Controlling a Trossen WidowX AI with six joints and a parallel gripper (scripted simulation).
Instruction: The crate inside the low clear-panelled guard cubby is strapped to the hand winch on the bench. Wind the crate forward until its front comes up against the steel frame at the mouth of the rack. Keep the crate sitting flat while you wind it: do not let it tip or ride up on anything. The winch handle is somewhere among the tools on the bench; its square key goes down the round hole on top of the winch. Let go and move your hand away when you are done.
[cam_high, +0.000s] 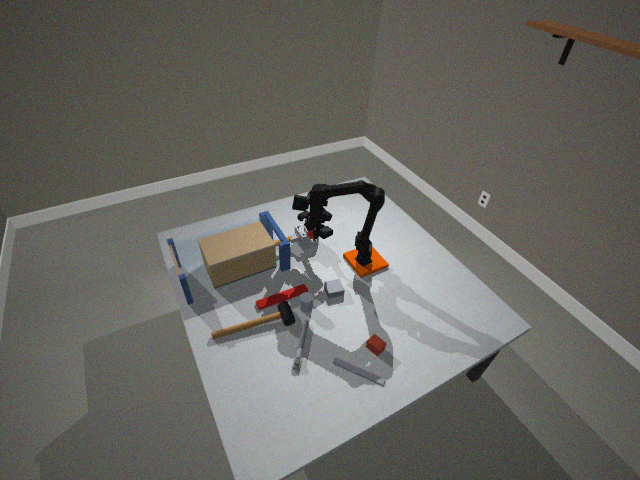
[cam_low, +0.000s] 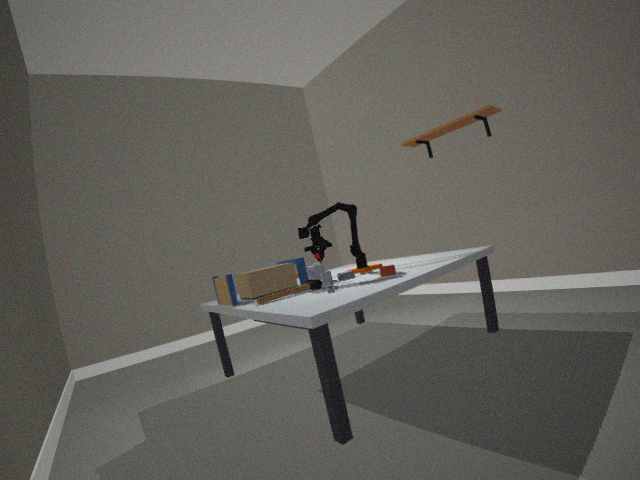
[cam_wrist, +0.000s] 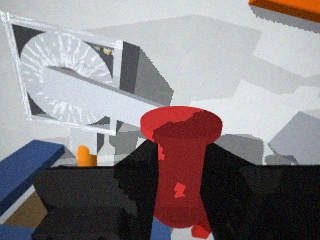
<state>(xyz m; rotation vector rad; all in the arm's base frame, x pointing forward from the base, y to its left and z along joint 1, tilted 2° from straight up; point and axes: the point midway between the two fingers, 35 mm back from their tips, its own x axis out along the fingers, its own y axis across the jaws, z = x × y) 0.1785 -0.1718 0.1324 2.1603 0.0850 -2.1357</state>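
My gripper (cam_high: 311, 234) (cam_low: 318, 254) (cam_wrist: 173, 134) is shut on the red knob of the winch handle. The handle's grey arm (cam_wrist: 100, 96) runs from the knob to the middle of the winch top (cam_wrist: 37, 97). The winch also shows under the gripper in the top view (cam_high: 306, 248). Its key and hole are hidden. The tan crate (cam_high: 240, 250) (cam_low: 268, 281) sits flat in the cubby. Its front is close behind the blue steel frame (cam_high: 284, 256) (cam_wrist: 30, 161); I cannot tell whether they touch. An orange strap part (cam_wrist: 86, 156) shows between frame and winch.
A red bar (cam_high: 281, 297), a mallet (cam_high: 248, 325), a grey cylinder (cam_high: 306, 300), a grey wrench-like tool (cam_high: 301, 345), a grey block (cam_high: 334, 288), a red block (cam_high: 376, 344) and a grey bar (cam_high: 357, 371) lie on the bench. The arm stands on an orange base (cam_high: 379, 262).
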